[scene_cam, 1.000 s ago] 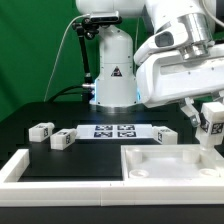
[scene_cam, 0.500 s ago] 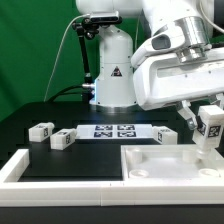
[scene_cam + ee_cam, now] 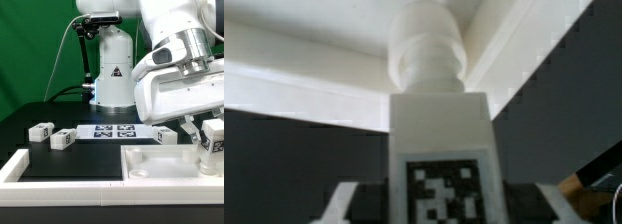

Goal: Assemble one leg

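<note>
Robot arm lowering a small white leg onto the near corner of a white panel.

On the exterior view's left, two spare legs (image 3: 40,129) lie untouched on the black table (image 3: 25,118). The marker board (image 3: 115,131) sits at centre, with another spare block (image 3: 165,134) near its right end. On the right, the gripper (image 3: 208,135) has its jaws clamped on the leg (image 3: 210,146), which has dropped noticeably over the last second and now hangs just above the white panel (image 3: 160,168). This suggests insertion is about to begin. The arm's bulk hides the panel's far right corner. The wrist view shows the leg (image 3: 441,150) pointing at pale surfaces too blurred to tell whether its tip is touching them.
</note>
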`<state>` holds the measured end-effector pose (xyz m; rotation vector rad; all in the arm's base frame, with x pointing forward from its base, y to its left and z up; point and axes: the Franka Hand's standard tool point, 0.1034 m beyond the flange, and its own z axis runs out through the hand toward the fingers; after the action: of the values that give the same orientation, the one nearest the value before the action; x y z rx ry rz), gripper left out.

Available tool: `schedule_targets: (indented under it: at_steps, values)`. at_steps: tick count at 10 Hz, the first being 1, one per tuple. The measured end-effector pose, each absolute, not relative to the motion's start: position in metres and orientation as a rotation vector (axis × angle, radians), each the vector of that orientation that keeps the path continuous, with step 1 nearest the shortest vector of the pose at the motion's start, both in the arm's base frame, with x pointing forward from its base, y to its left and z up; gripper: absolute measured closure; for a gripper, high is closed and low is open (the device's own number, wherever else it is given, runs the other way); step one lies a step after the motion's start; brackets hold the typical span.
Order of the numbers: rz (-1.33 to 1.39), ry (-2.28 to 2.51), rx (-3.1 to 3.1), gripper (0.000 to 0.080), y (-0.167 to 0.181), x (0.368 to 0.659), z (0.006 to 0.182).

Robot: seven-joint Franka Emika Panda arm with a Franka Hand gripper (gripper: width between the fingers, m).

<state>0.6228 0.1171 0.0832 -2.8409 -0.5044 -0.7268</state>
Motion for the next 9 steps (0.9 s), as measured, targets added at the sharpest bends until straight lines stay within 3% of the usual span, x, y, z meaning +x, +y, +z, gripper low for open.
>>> schedule_targets:
  at_steps: [9]
  values:
    - [-0.953, -0.554, -2.804, 0.0509, 0.105, 0.617, 0.071]
